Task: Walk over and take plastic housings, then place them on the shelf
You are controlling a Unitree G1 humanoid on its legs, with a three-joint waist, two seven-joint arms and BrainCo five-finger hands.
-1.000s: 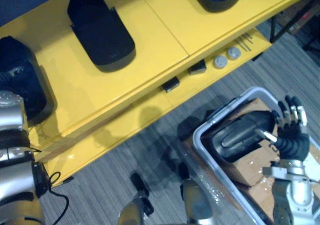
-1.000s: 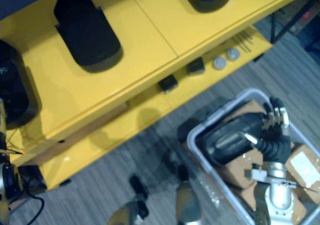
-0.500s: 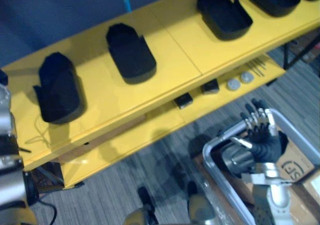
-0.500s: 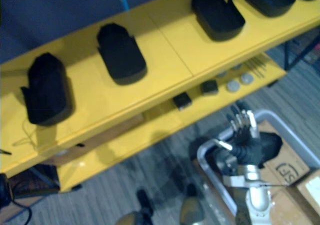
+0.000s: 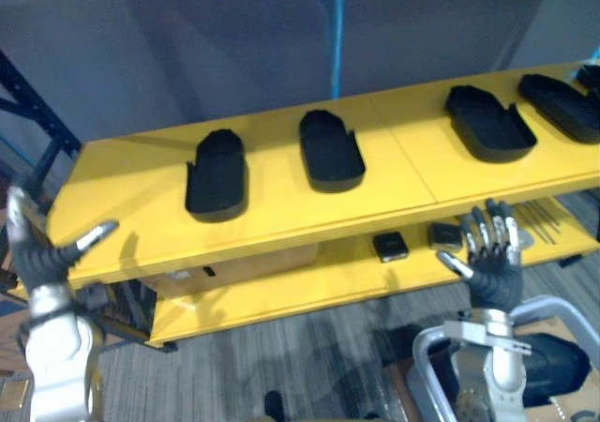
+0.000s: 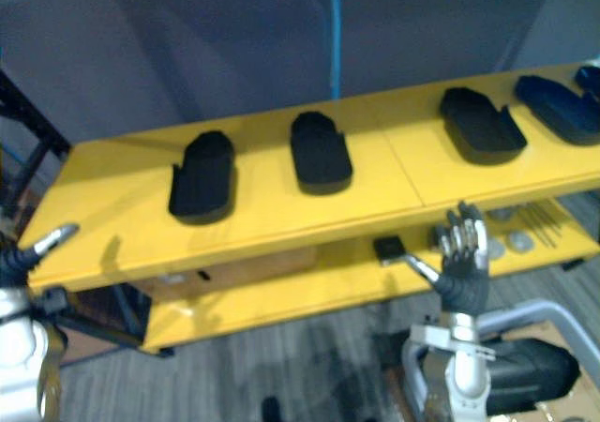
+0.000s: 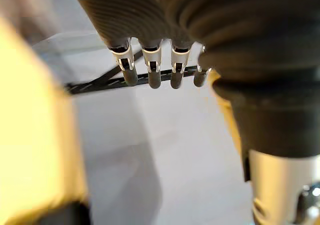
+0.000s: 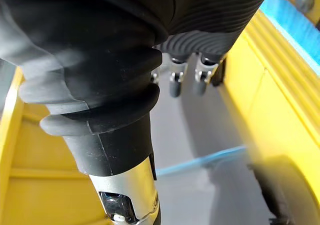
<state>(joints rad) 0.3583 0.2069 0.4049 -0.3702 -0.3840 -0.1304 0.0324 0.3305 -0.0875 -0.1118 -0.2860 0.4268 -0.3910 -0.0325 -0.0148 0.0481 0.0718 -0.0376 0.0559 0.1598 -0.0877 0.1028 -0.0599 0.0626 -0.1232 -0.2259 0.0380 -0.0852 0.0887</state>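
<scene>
Nearest you, a grey-rimmed plastic bin sits on the floor at lower right, with one black rounded plastic housing lying in it. Your right hand is raised above the bin, fingers straight and spread, released, grasping nothing. Your left hand is up at far left by the shelf end, fingers relaxed, empty. Past the hands, the yellow shelf's lower board carries two small black blocks and grey round discs. The top board carries a row of black housings, set apart from each other.
</scene>
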